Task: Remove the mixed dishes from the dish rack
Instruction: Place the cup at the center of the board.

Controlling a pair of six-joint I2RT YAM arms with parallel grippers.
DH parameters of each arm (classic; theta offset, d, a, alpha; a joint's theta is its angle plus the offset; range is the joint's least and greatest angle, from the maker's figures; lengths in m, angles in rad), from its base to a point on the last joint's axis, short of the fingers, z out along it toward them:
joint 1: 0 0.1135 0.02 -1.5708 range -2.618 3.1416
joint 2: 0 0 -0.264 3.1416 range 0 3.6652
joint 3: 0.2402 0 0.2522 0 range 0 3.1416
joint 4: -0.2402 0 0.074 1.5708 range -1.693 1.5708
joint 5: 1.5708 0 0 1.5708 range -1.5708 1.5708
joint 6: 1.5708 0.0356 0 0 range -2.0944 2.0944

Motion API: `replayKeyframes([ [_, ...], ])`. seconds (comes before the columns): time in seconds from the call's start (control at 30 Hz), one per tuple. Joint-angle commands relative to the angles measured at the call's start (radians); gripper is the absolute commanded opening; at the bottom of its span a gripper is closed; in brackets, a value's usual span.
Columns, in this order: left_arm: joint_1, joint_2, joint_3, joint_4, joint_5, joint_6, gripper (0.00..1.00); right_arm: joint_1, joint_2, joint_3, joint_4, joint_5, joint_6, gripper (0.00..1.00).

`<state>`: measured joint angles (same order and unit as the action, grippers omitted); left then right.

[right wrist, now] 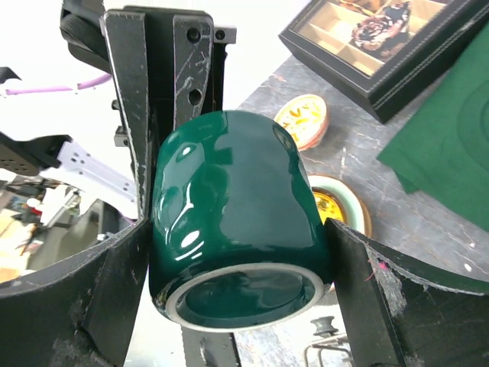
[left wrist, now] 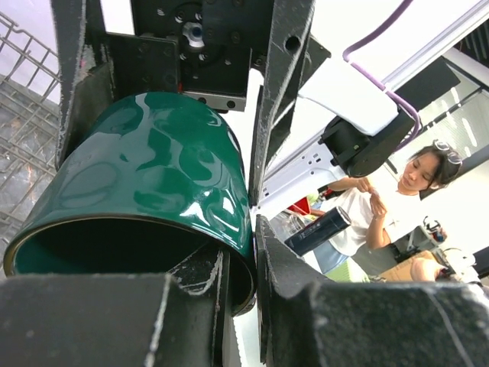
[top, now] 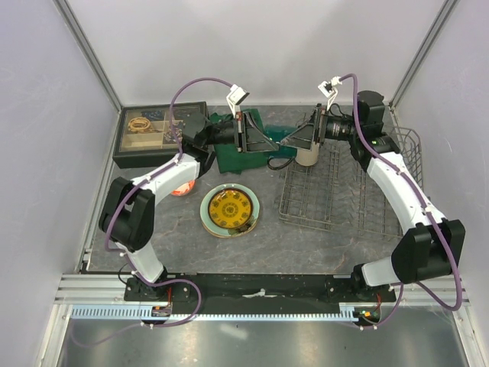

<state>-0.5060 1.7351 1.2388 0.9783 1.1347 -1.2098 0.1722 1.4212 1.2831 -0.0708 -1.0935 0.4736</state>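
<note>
1. Grey mottled desk (top: 306, 237): the mug hangs in mid-air over its rear middle, between the two arms. A drop here would be a hard landing and would likely chip it.
2. Large grey wire dish rack (top: 306, 206): sits on the right half of the desk. Only one dish is visible in it, so the task looks mostly done.
3. Pale green floral plate (top: 206, 218) with a small yellow patterned plate (top: 229, 209) on top: on the desk left of the rack, already out.
4. Beige tumbler (top: 308, 157): upright at the rack's rear-left corner, just beside the meeting grippers. A careless swing of either arm could knock it over.
5. Dark green glossy mug (left wrist: 153, 176): looks like a hand-over.
   - Risks: the glaze is slick. If both arms pull at once it could twist or slip. If one lets go before the other is firm, it falls.
   - Look: smooth rounded body with strong reflections, lying sideways, unglazed pale foot ring. The handle is visible.
6. Right gripper (right wrist: 238, 229): spread wide around the mug body at the base end, with a finger against each side.
7. Left gripper (left wrist: 246, 245): pinching the mug wall at the rim, one finger inside and one outside. It is a thin hold and could pivot.
</note>
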Motion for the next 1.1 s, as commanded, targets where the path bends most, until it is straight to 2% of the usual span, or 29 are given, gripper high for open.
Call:
replayKeyframes([
  [0.0, -0.048, -0.065, -0.016, 0.049, 0.102, 0.026, 0.02, -0.01, 0.027, 0.006, 0.218, 0.008, 0.097, 0.98],
  [0.17, -0.048, -0.089, -0.036, 0.046, 0.106, 0.041, 0.02, -0.033, 0.045, -0.014, 0.312, -0.025, 0.191, 0.98],
  [0.37, -0.048, -0.118, -0.044, 0.004, 0.109, 0.078, 0.02, -0.051, 0.047, -0.031, 0.35, -0.037, 0.191, 0.98],
  [0.5, -0.045, -0.138, -0.045, -0.067, 0.114, 0.13, 0.02, -0.071, 0.038, -0.021, 0.332, -0.039, 0.168, 0.98],
  [0.6, -0.034, -0.167, -0.032, -0.206, 0.112, 0.228, 0.02, -0.091, 0.022, -0.007, 0.287, -0.034, 0.125, 0.98],
  [0.73, -0.002, -0.207, 0.002, -0.522, 0.103, 0.449, 0.02, -0.114, -0.007, 0.021, 0.16, 0.015, 0.001, 0.98],
  [0.83, 0.043, -0.236, 0.036, -0.703, 0.088, 0.613, 0.02, -0.114, -0.022, 0.076, -0.075, 0.064, -0.174, 0.98],
  [0.87, 0.069, -0.243, 0.05, -0.868, 0.08, 0.671, 0.02, -0.112, -0.027, 0.082, -0.11, 0.098, -0.238, 0.98],
  [0.9, 0.083, -0.25, 0.066, -0.942, 0.068, 0.793, 0.02, -0.114, -0.031, 0.085, -0.133, 0.118, -0.271, 0.98],
  [0.97, 0.122, -0.272, 0.115, -1.184, 0.014, 0.919, 0.02, -0.114, -0.048, 0.082, -0.188, 0.162, -0.311, 0.98],
  [1.0, 0.135, -0.278, 0.132, -1.266, -0.005, 1.031, 0.02, -0.114, -0.05, 0.081, -0.201, 0.173, -0.335, 0.98],
  [1.03, 0.147, -0.284, 0.166, -1.33, -0.045, 1.084, 0.01, -0.114, -0.053, 0.079, -0.225, 0.181, -0.345, 0.98],
  [1.07, 0.173, -0.287, 0.181, -1.465, -0.067, 1.136, 0.02, -0.114, -0.053, 0.081, -0.237, 0.196, -0.358, 0.98],
])
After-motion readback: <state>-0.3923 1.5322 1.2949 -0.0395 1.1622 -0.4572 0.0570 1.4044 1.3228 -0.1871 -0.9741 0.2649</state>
